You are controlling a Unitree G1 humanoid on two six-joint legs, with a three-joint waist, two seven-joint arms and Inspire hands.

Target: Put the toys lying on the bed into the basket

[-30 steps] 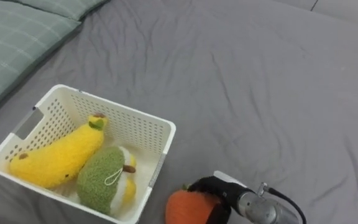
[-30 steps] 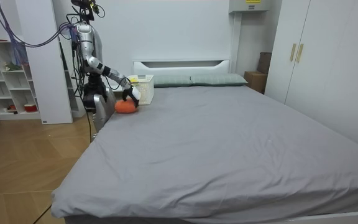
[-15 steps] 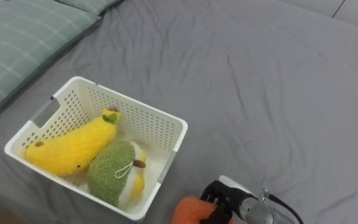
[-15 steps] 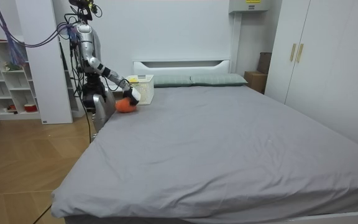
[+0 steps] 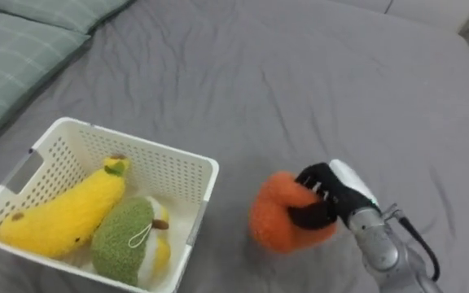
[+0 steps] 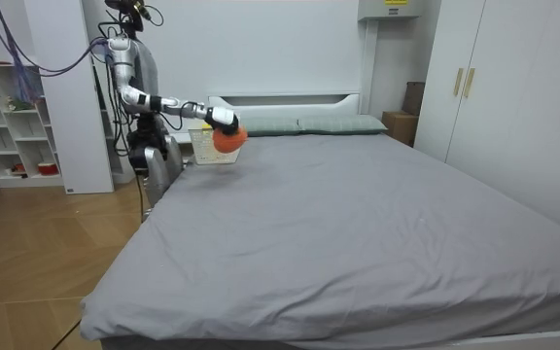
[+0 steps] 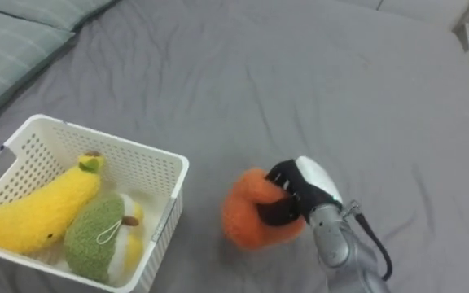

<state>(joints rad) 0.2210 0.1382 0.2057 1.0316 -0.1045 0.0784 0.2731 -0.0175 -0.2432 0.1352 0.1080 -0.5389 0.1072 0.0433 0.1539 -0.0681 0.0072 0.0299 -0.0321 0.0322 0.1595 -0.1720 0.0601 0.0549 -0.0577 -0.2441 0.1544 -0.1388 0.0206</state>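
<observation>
Bed (image 5: 300, 98), wide, under a smooth grey sheet, carrying everything listed here; in the room view the robot stands at its side near the headboard, at the room view's left, with its right arm stretched out over the mattress. Pillow (image 5: 15, 57), pale green with a check pattern, at the head end, to the robot's far left. Basket (image 5: 137, 145), white perforated plastic, rectangular, open-topped, resting on the sheet left of centre. Contents, item one: long yellow plush banana (image 5: 59, 216), lying slantwise with its stalk end toward the far right of the basket. Contents, item two: rounded green plush fruit (image 5: 124, 244) with a pale cut face, in the near right corner, touching the banana. Item in transit: round orange plush toy (image 5: 279, 220), outside the basket, just right of its right-hand wall and apparently lifted clear of the sheet. Right hand (image 5: 336, 191), black-fingered with a white back, its fingers curled round the toy's right flank in a firm hold. Governing relation: the basket lies to the hand's left with one wall between, so the carry likely needs to go leftward and over that rim; the barest floor appears to be in the far right corner, beyond the green fruit.
</observation>
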